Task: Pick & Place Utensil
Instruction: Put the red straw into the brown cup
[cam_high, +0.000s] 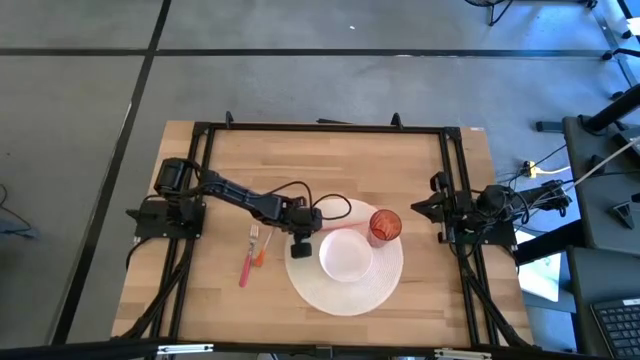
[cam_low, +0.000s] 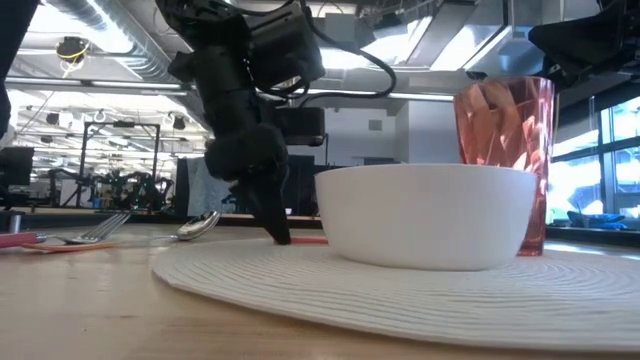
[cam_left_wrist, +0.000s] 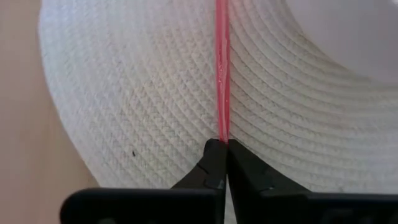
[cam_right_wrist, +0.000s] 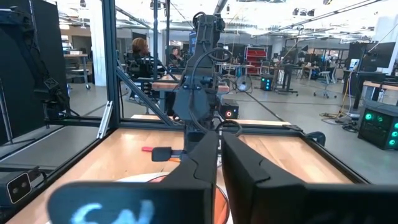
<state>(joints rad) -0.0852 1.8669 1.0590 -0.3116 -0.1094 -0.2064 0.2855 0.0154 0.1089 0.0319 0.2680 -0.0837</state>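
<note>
My left gripper (cam_left_wrist: 222, 146) is down on the left part of the round white woven placemat (cam_high: 330, 290), beside the white bowl (cam_high: 345, 256), and is shut on a thin pink utensil handle (cam_left_wrist: 221, 68). In the low view its fingers (cam_low: 277, 225) point down at the placemat (cam_low: 400, 290). Two more utensils lie flat on the wood left of the placemat, a silver fork (cam_high: 255, 238) with a pink handle and an orange-handled one. My right gripper (cam_right_wrist: 219, 149) is shut, parked at the table's right edge (cam_high: 455, 212). My left gripper pinches the pink handle's end (cam_left_wrist: 222, 134) between its two fingertips, coming from above and pointing down. The handle runs straight away from the fingers, in line with them, and lies flat on the placemat (cam_left_wrist: 143, 99).
A red faceted cup (cam_high: 384, 226) stands on the placemat behind the bowl, toward the right. A black frame (cam_high: 320, 127) rims the table. Bare wood (cam_high: 200, 290) lies left of the placemat, around the two loose utensils. People and workbenches show in the room beyond.
</note>
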